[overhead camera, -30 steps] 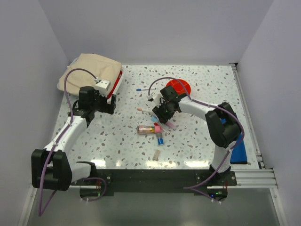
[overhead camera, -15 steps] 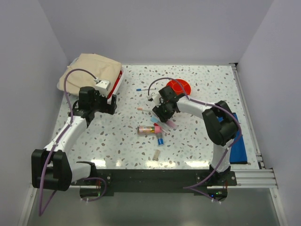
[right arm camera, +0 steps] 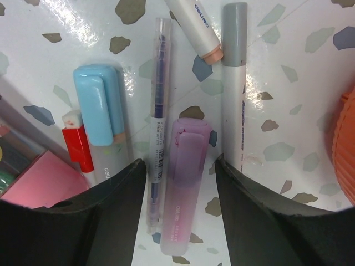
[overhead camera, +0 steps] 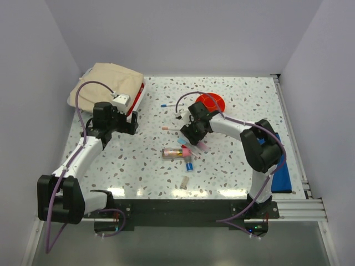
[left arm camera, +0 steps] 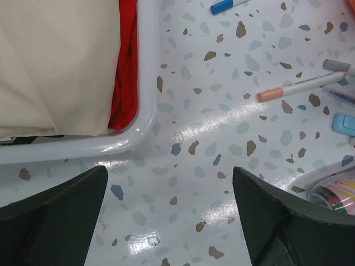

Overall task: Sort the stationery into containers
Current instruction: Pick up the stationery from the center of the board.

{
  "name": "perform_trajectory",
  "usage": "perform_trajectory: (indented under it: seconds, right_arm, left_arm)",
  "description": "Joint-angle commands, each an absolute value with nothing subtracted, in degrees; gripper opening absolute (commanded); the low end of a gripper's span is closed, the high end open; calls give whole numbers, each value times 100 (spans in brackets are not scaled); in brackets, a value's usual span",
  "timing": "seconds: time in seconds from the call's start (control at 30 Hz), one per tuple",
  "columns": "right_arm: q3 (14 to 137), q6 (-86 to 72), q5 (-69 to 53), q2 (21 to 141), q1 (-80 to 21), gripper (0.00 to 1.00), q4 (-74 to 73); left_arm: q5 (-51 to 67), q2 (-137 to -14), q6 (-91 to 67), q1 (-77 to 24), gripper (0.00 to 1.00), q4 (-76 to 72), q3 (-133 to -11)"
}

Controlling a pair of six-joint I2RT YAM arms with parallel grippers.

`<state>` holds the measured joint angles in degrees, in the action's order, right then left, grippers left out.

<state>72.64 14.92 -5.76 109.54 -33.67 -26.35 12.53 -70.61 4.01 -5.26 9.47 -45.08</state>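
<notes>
Right gripper (right arm camera: 180, 169) stands open astride the lilac marker (right arm camera: 186, 194), mid-table. A clear pen (right arm camera: 161, 83) shares the gap. Recommend recentring before closing. Left gripper (left arm camera: 169, 177) is open and empty.

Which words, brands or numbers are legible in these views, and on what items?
"deli": on the purple highlighter.
"deli": on the blue highlighter.
Print on the clear pen, grey-capped pen and peach-tipped marker: too small or blurred to read.
</notes>
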Motion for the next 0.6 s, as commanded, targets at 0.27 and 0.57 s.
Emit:
perform_trajectory:
  seconds: [0.27, 0.57]
  right_arm:
    - [7400, 1388, -519, 10512, -3208, 56, -2725]
    - [7444, 1441, -624, 10687, -3199, 54, -2760]
  left_arm:
    - [1415, -7119, 281, -483, 100, 659, -4430]
    - [1371, -7146, 299, -483, 100, 650, -4430]
